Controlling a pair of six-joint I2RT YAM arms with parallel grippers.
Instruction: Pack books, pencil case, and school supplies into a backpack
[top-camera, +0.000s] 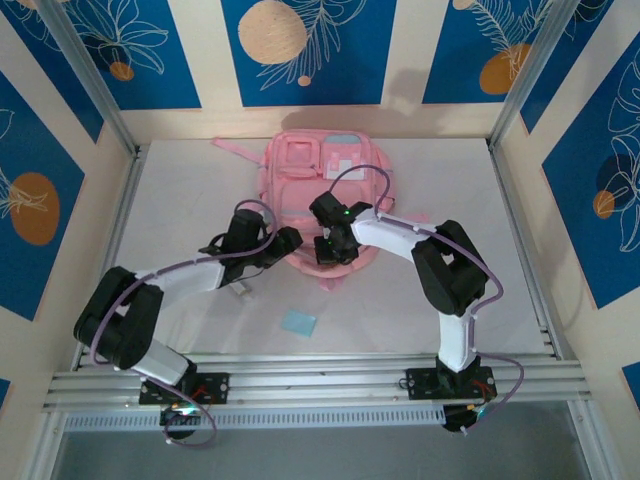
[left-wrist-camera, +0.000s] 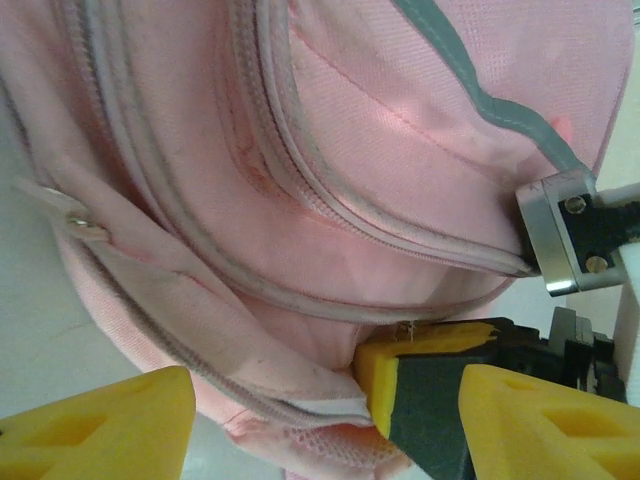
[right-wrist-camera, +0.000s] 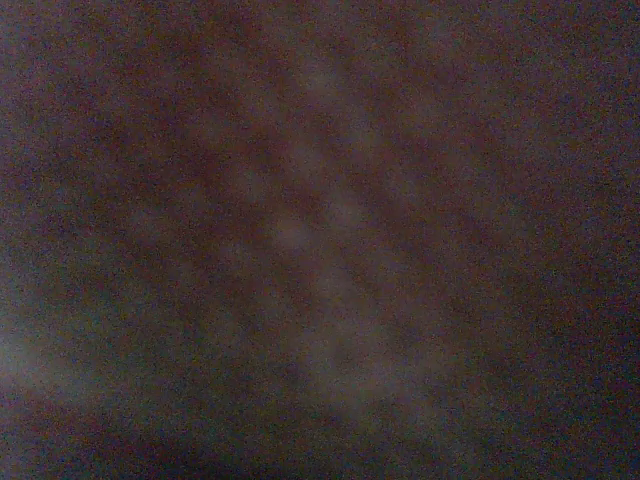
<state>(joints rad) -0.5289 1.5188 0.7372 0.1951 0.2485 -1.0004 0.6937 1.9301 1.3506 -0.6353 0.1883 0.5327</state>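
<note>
The pink backpack (top-camera: 320, 175) lies flat at the back middle of the table, its zipped seams close up in the left wrist view (left-wrist-camera: 330, 150). My left gripper (top-camera: 287, 242) is at the bag's near-left edge, open, its yellow fingers (left-wrist-camera: 100, 425) either side of the bag's lower rim with nothing pinched. My right gripper (top-camera: 335, 250) is at the near edge too. One of its yellow-and-black fingers (left-wrist-camera: 420, 395) rests against the fabric by a zipper opening, shut; a grip on cloth cannot be made out. The right wrist view is dark. The books and pencil case are out of view.
A light-blue square pad (top-camera: 298, 322) lies on the white table (top-camera: 440, 200) in front of the bag. A small whitish piece (top-camera: 243, 291) sits under the left forearm. Pink straps (top-camera: 232, 148) trail off the bag's far left. Aluminium rails border the table.
</note>
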